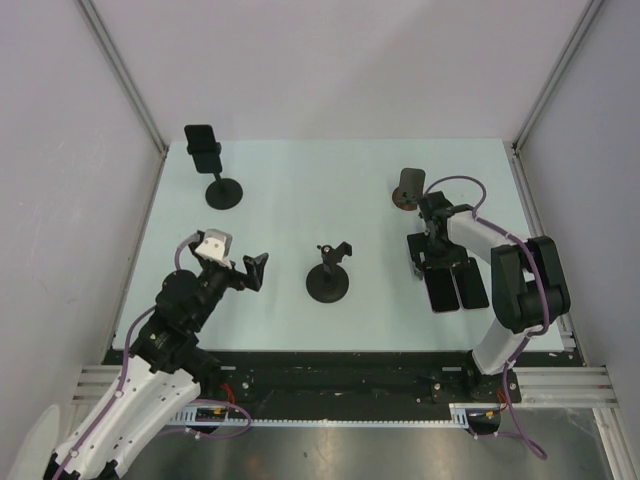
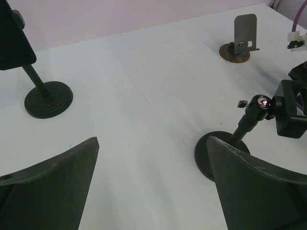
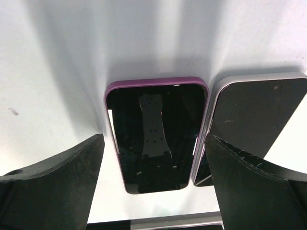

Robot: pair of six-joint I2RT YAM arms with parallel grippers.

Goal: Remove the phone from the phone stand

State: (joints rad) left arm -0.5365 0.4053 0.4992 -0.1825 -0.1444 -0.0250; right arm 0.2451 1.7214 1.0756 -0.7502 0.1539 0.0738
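Note:
A black phone (image 1: 203, 146) is clamped upright on a black stand (image 1: 223, 192) at the far left; in the left wrist view the phone (image 2: 13, 38) and its stand base (image 2: 48, 99) are at the upper left. My left gripper (image 1: 254, 271) (image 2: 152, 143) is open and empty, high over the table, well short of that stand. My right gripper (image 1: 426, 262) (image 3: 153, 143) is open, hovering over a purple-cased phone (image 3: 156, 134) (image 1: 440, 288) that lies flat on the table beside a light-cased phone (image 3: 254, 120) (image 1: 470, 283). It touches neither.
An empty black clamp stand (image 1: 328, 276) (image 2: 249, 120) stands mid-table, just right of my left gripper. A small metal plate stand on a brown base (image 1: 408, 188) (image 2: 242, 40) stands at the back right. Walls enclose the table on three sides.

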